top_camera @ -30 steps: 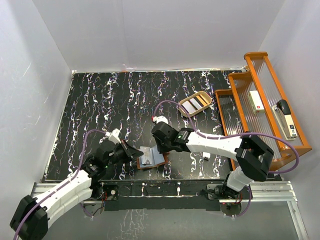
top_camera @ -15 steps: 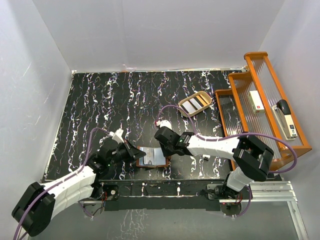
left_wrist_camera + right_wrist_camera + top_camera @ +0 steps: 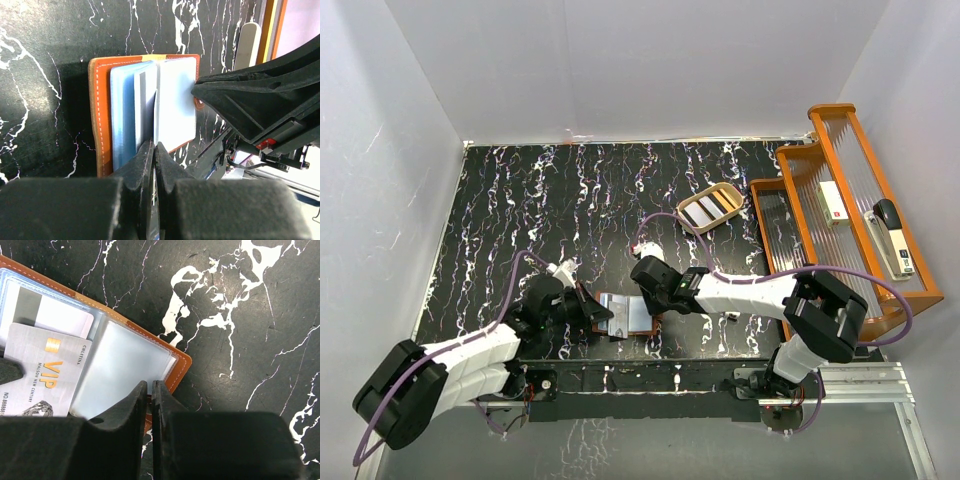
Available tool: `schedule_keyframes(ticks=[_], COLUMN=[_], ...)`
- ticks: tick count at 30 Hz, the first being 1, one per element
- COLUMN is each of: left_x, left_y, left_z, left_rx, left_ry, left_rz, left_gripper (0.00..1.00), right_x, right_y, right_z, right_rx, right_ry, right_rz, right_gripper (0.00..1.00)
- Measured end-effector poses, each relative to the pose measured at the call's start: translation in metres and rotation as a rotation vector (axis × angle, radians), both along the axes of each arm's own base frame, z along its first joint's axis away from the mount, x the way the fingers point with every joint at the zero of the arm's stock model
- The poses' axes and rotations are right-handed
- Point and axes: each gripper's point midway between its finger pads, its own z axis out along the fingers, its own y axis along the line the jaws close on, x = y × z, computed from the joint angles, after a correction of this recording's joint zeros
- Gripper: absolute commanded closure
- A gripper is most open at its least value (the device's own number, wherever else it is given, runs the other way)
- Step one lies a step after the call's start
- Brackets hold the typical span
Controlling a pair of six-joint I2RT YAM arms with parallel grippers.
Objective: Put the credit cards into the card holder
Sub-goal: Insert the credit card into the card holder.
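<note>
The card holder (image 3: 630, 316) lies open near the table's front edge, with an orange-brown cover (image 3: 99, 110) and clear blue-grey sleeves (image 3: 120, 370). My left gripper (image 3: 598, 312) is at its left side, shut (image 3: 154, 145) on a thin credit card held edge-on. In the right wrist view that silver "VIP" credit card (image 3: 45, 375) lies across the left sleeves. My right gripper (image 3: 655, 306) is at the holder's right edge. Its jaws (image 3: 150, 384) are shut on the orange cover's rim.
A tan oval tray (image 3: 710, 207) holding flat cards sits at the back right. An orange tiered rack (image 3: 790, 170) along the right wall carries a stapler (image 3: 891, 235) and a white box (image 3: 833, 200). A small white object (image 3: 248, 45) lies to the right of the holder.
My left gripper has lowered the card at the holder. My right gripper has dropped to the holder's right edge and closed on it. The holder now lies flatter.
</note>
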Motion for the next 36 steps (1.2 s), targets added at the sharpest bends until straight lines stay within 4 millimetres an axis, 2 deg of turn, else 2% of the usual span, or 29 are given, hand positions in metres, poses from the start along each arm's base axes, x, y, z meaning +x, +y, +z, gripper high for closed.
schedule_keyframes(ticks=[5,12,21,25,28,36], left_x=[-0.001,0.004,0.019,0.021,0.020,0.015], left_y=[-0.003,-0.008,-0.010,-0.015,-0.019,-0.018], left_z=[-0.002,0.007,0.043,0.051,0.049,0.027], left_rx=[0.002,0.005,0.011,0.005,0.004,0.056], left_ry=[0.005,-0.003,-0.052,-0.068,-0.067,-0.022], left_rz=[-0.029,-0.039,-0.007,-0.031,-0.061,-0.104], left_gripper=[1.00,1.00,1.00,1.00,1.00,1.00], right_x=[0.000,0.000,0.000,0.000,0.000,0.000], right_y=[0.000,0.000,0.000,0.000,0.000,-0.001], right_z=[-0.003,-0.008,-0.009,-0.009,-0.011,-0.010], right_rx=[0.002,-0.006,-0.008,-0.009,-0.002,0.011], right_ry=[-0.004,0.001,0.002,0.001,-0.004,-0.012], right_rz=[0.002,0.002,0.004,0.006,0.006,0.005], right_gripper=[0.93,0.93,0.93,0.93,0.93,0.93])
